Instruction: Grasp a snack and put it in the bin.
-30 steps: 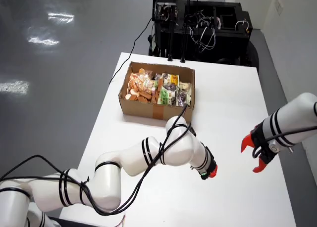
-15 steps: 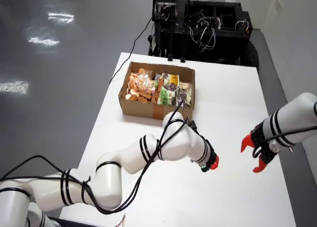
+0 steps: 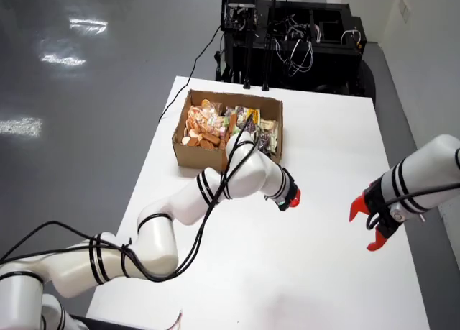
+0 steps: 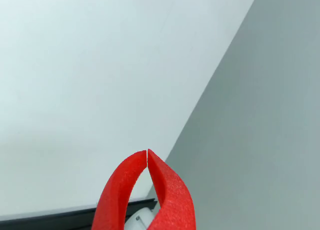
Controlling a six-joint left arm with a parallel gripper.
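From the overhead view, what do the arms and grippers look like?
Both arms are glossy white with rounded segments and black bands at the joints. The left arm has black cables looped along it; its gripper has red fingertips. The right arm ends in curved red claw-like fingers. In the wrist view the fingers look like textured red foam.

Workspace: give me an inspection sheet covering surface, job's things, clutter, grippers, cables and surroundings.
Surface: white table, no marks seen.
Job's things: cardboard box at the far side, filled with snack packets; none held.
Clutter: nothing seen.
Grippers: red gripper beside the box, shut on nothing; its tips touch in the close view. Second gripper at the right, open.
Cables: black cables strapped along the near arm.
Surroundings: grey floor; black equipment rack behind the table.
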